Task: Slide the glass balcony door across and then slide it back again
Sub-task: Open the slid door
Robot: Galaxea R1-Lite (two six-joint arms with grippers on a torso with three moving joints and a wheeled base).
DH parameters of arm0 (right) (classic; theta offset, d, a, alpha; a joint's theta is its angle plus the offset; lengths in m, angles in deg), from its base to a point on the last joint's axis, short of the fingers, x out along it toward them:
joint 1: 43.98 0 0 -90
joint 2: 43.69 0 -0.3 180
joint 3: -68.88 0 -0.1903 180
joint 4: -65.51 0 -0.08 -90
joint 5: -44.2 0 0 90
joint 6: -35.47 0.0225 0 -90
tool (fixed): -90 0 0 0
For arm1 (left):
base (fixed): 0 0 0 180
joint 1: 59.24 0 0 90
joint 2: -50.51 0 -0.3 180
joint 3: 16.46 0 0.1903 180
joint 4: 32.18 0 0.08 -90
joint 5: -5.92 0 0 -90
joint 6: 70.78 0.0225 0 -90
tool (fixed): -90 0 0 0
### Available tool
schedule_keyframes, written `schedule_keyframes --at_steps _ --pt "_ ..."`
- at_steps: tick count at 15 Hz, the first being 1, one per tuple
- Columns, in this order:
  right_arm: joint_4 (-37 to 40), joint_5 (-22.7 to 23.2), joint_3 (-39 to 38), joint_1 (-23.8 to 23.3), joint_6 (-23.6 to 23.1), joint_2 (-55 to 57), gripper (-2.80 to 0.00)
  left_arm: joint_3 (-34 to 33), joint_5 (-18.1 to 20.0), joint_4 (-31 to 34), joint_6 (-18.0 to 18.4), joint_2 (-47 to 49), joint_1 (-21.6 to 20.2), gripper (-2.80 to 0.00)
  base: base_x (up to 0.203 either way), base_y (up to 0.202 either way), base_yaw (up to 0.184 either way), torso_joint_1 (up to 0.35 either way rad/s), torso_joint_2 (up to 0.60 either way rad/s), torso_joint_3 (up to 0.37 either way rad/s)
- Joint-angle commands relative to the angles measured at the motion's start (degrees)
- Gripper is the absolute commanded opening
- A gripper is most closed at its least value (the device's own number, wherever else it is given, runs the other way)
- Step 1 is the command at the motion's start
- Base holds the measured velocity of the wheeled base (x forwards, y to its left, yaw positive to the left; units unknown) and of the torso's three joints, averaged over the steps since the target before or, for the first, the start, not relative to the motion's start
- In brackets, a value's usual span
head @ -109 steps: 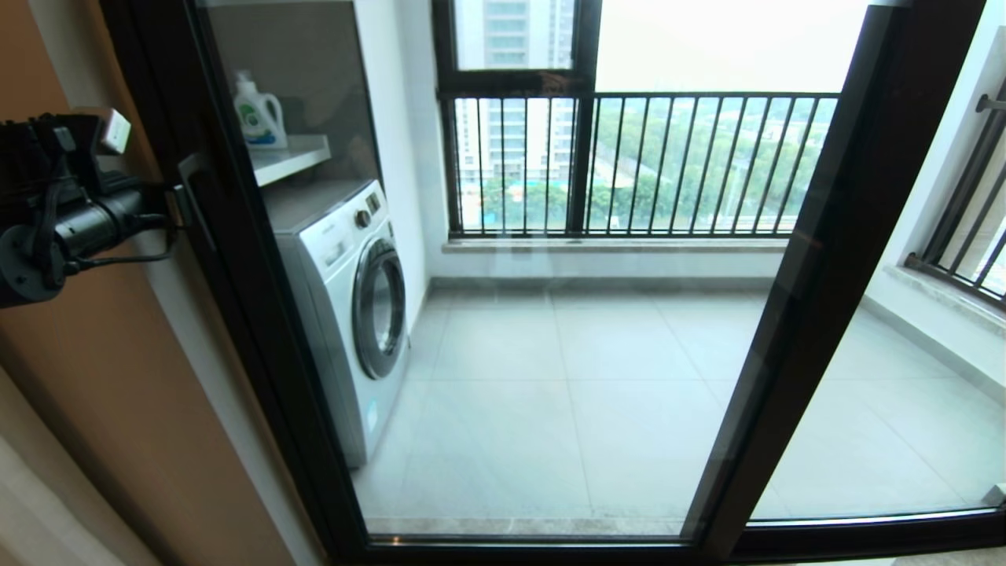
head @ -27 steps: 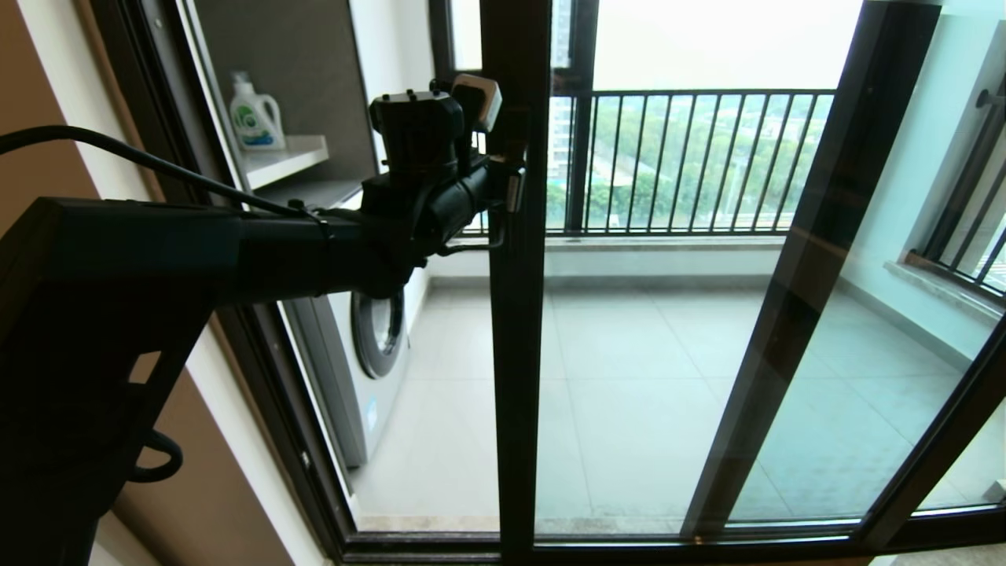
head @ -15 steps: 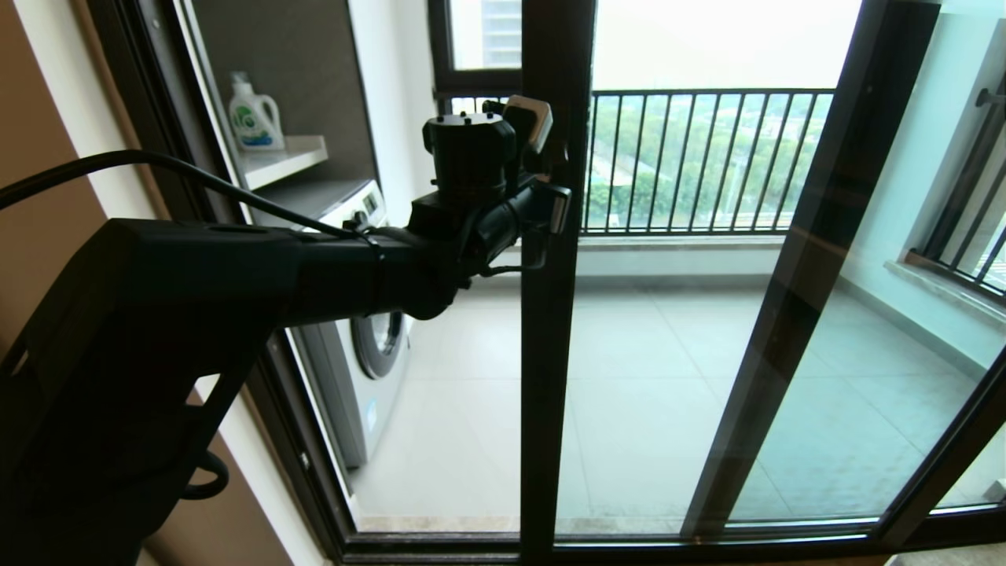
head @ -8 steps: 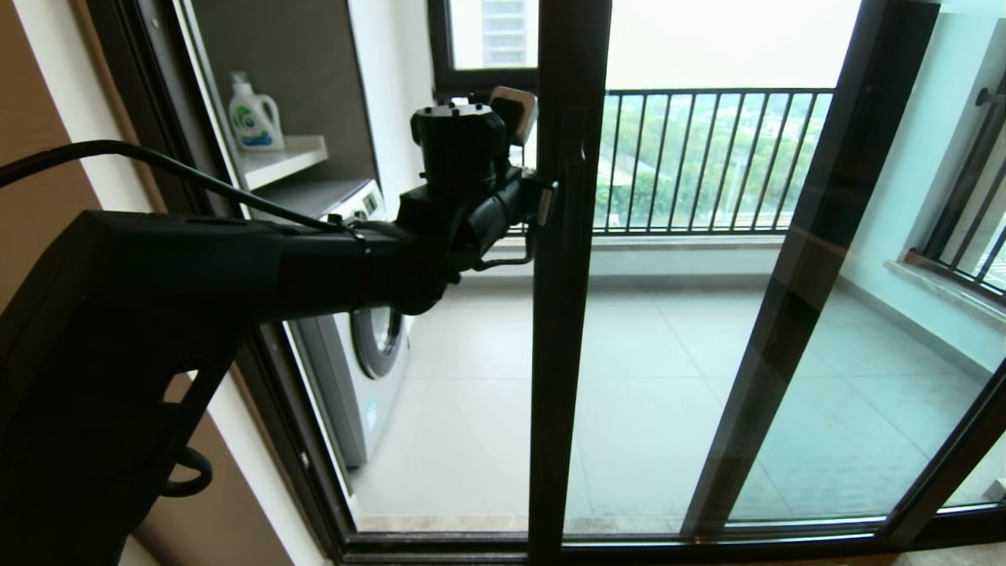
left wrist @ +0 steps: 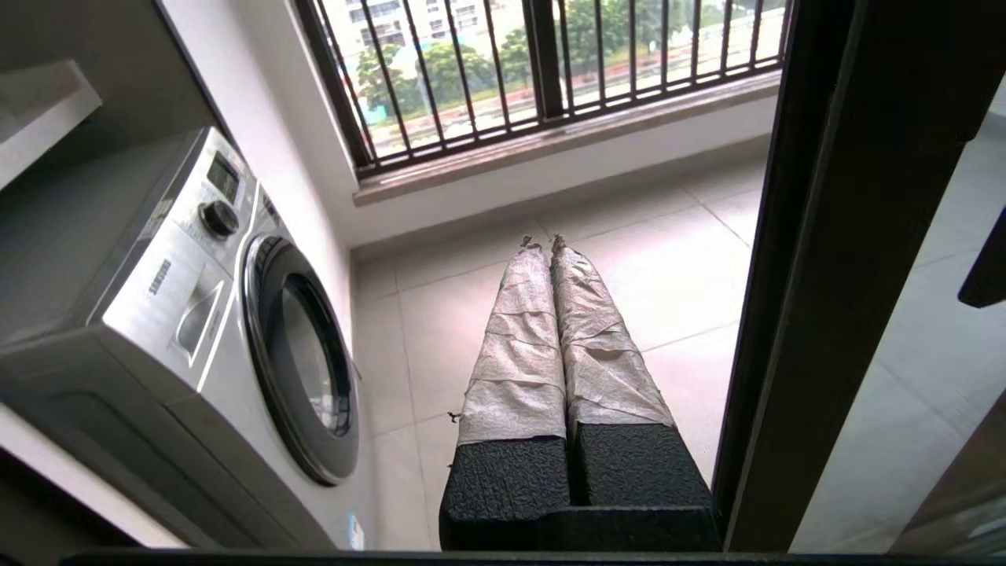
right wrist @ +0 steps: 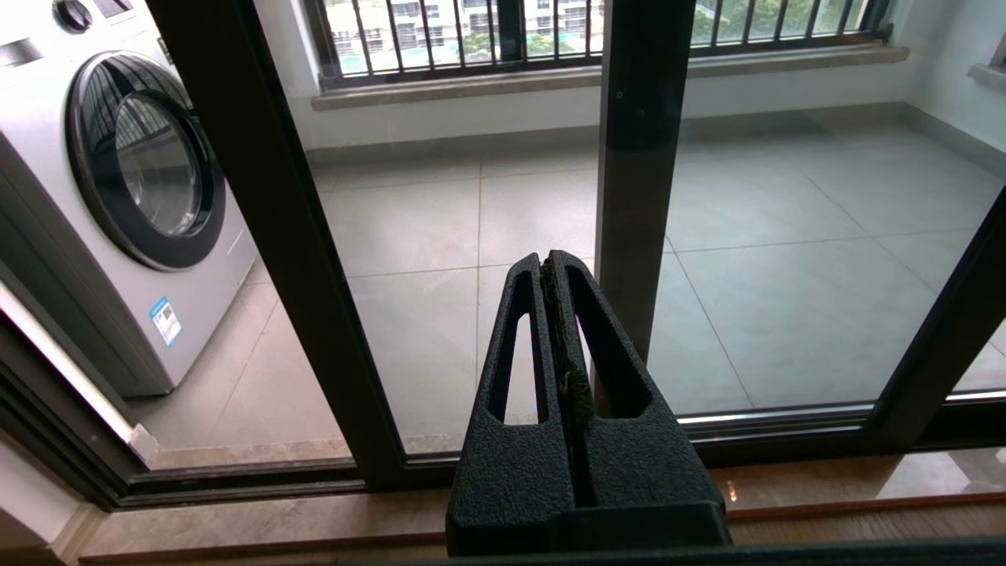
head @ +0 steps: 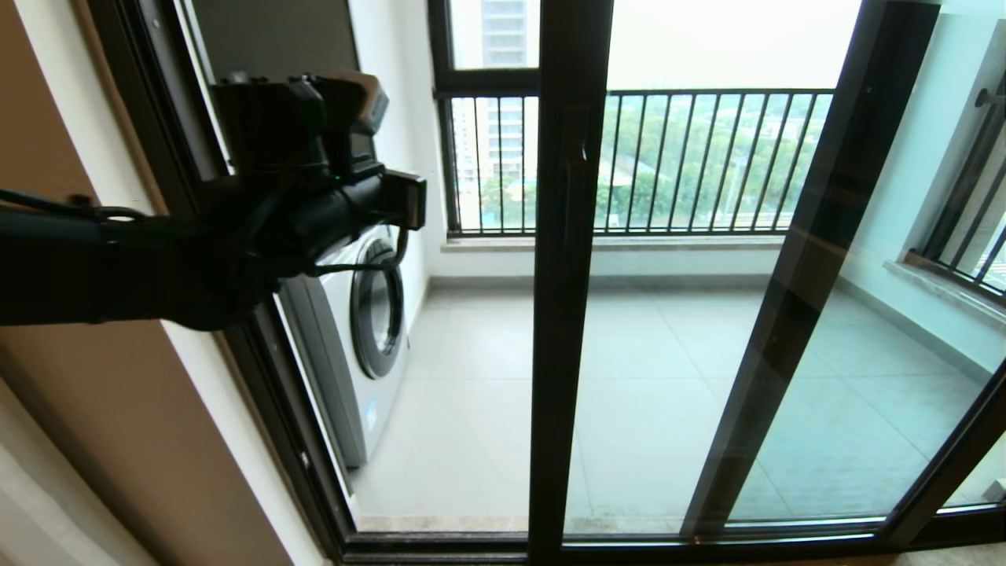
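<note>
The glass balcony door (head: 707, 377) stands partly slid to the right. Its dark left upright (head: 564, 330) carries the small latch handle (head: 576, 169) and is near the middle of the head view. My left gripper (head: 413, 206) is shut on nothing, well to the left of that upright and apart from it, in the open doorway. In the left wrist view its taped fingers (left wrist: 511, 346) are pressed together, with the door upright (left wrist: 817, 275) beside them. My right gripper (right wrist: 548, 259) is shut and empty, low before the door's bottom rail (right wrist: 786, 428).
A white washing machine (head: 354, 314) stands on the balcony at the left, just past the outer door frame (head: 259, 377). The matching glass panel's upright (head: 794, 314) overlaps the door. A black-framed window with railing bars (head: 692, 157) closes the far side.
My left gripper has come off the door's left upright and drawn back to the left. The door slid right over the earlier frames and now stands still.
</note>
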Motion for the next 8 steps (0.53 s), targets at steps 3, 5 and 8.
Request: schedule_keyframes --at_steps 3,5,8 --pt "0.0 0.0 -0.7 0.0 0.0 0.0 -2.80 -20.0 0.6 -1.9 -2.1 -25.1 -4.7 -2.80 0.000 0.000 0.000 0.000 0.00 0.000" --pt "0.0 0.0 -0.7 0.0 0.0 0.0 -2.80 -27.3 0.5 -1.5 -2.4 -35.6 -5.8 -2.80 0.000 0.000 0.000 0.000 0.00 0.000" --pt "0.0 0.0 -0.7 0.0 0.0 0.0 -2.80 -36.8 0.5 4.3 -2.5 -52.6 -7.5 -2.80 0.000 0.000 0.000 0.000 0.00 0.000"
